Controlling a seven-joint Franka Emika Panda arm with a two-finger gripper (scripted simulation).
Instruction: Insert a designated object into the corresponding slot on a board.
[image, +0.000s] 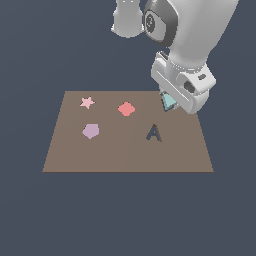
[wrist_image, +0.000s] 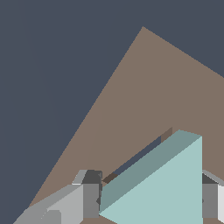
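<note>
A white robot arm is reaching down over the far corner of a flat brown board (image: 125, 155), on the exterior view's right. Its gripper (image: 169, 102) is clamping a light-teal triangle piece (image: 169, 102) between its two grey fingers (wrist_image: 89, 199), one finger pressing on each side of the piece. In the wrist view a dark narrow slot (wrist_image: 140, 157) is showing on the board just beyond the triangle's edge, close past the fingers. Farther from the fingers, a dark A-shaped recess (image: 154, 133), a red diamond-like piece (image: 126, 108), a lilac pentagon (image: 90, 131) and a pink star (image: 87, 102) are sitting on the board
</note>
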